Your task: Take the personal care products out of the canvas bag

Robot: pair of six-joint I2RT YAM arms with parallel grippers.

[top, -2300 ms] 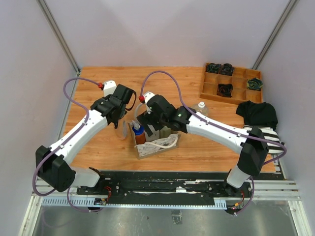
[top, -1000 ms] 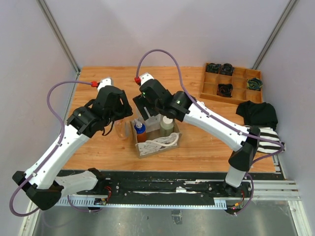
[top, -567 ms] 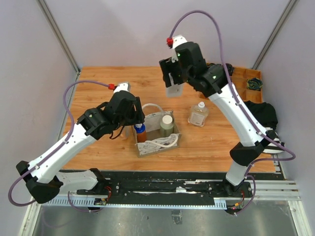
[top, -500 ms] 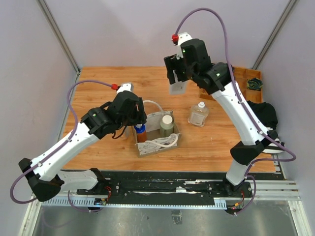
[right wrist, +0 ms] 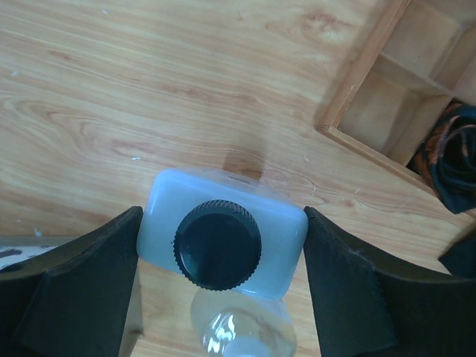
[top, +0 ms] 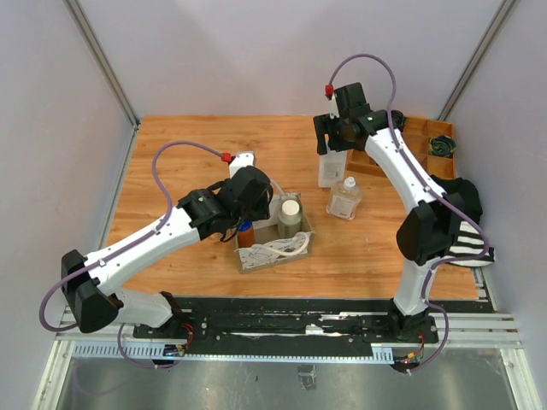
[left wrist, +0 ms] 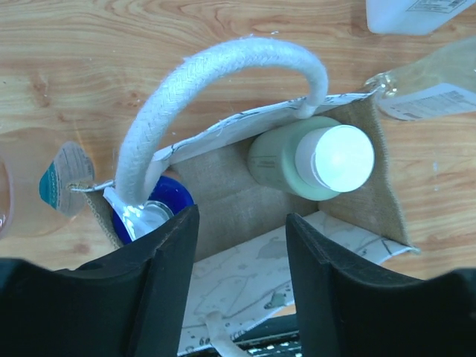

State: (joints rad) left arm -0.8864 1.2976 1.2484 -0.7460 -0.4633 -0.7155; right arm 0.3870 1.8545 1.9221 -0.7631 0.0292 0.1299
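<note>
The canvas bag [top: 272,250] stands open at the table's middle front, with its white rope handle [left wrist: 216,82] arching over it. Inside stand a pale green bottle with a white cap [left wrist: 312,160] [top: 290,217] and a blue-capped orange bottle [top: 245,232] [left wrist: 160,204]. My left gripper [top: 259,207] [left wrist: 242,286] hangs open just above the bag's mouth with nothing between its fingers. My right gripper [top: 332,154] [right wrist: 222,223] is shut on a white bottle with a black cap [right wrist: 219,238] [top: 332,168], over the wood. A clear bottle [top: 345,199] [right wrist: 242,327] stands right beside it.
A wooden compartment tray [top: 414,162] with black rolled bundles [top: 391,156] sits at the back right, close to the right arm. A black cloth [top: 466,198] and a striped cloth [top: 468,243] lie at the right edge. A clear item [left wrist: 4,197] shows left of the bag.
My right arm has carried the white bottle from over the bag to beside the clear bottle. My left gripper has moved right over the bag and its jaws have widened.
</note>
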